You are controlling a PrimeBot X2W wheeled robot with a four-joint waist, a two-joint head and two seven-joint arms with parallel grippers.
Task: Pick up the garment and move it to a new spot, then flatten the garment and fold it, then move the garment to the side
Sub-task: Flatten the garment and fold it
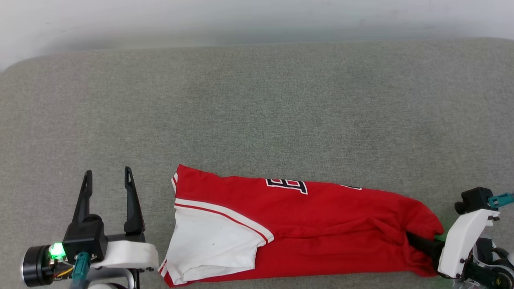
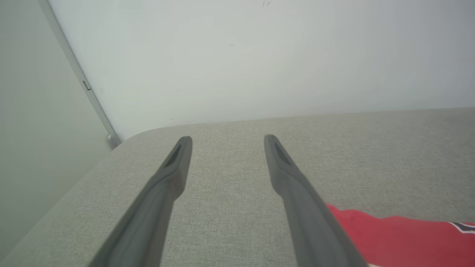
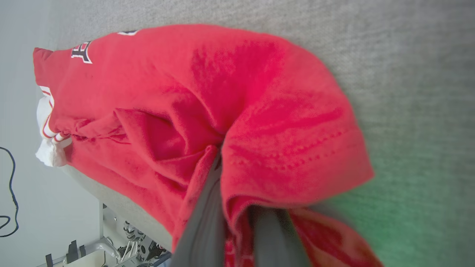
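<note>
Red cloth of the garment [image 1: 321,224] lies in a long folded strip along the near edge of the grey counter [image 1: 257,100], white sleeve [image 1: 213,241] uppermost at its left end. The right end effector [image 1: 419,243] is clamped on bunched fabric at the right end. The left end effector [image 1: 107,171] stands apart, beside the sleeve end and clear of it.

Risk: a one-ended pull on gathered layers may undo the fold or drag the strip over the near edge. Nothing obstructs the counter behind; a pale wall [image 2: 259,55] bounds it.
</note>
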